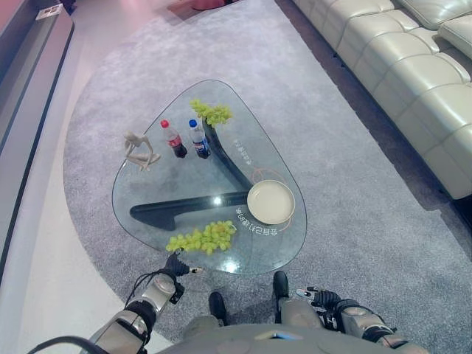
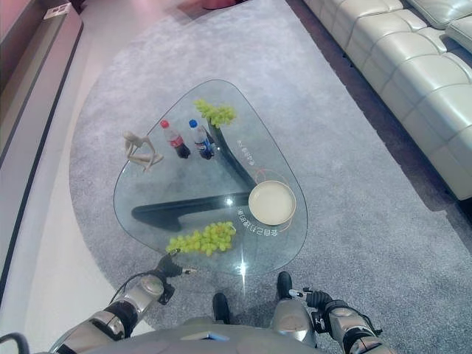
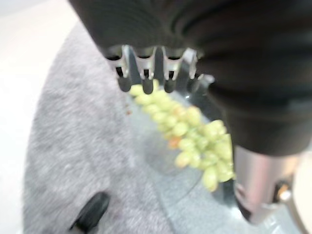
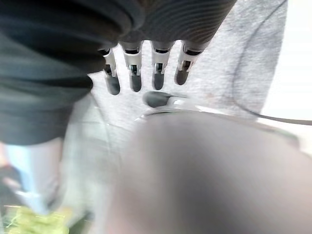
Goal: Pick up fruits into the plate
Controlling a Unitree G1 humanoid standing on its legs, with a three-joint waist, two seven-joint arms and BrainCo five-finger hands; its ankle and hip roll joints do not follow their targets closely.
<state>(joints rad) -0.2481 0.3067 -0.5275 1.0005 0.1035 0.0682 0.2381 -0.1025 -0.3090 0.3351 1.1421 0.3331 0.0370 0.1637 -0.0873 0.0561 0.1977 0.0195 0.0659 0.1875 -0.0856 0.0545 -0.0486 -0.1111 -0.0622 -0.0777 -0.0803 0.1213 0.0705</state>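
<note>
Near the glass table's (image 1: 147, 193) front edge my left hand (image 1: 175, 264) hovers, fingers relaxed and empty, just short of the near grape bunch (image 1: 203, 237) — my right hand (image 1: 322, 298) hangs low, fingers straight.

Two bottles (image 1: 186, 139) and a pale figurine (image 1: 139, 150) stand on the glass table (image 1: 147, 192), sofa (image 1: 413, 74) nearby.

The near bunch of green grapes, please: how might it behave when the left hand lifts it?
The near bunch of green grapes sprawls long and loose, so it would likely droop. Single grapes may detach and roll on the glass table. Squeezing probably bruises them.
</note>
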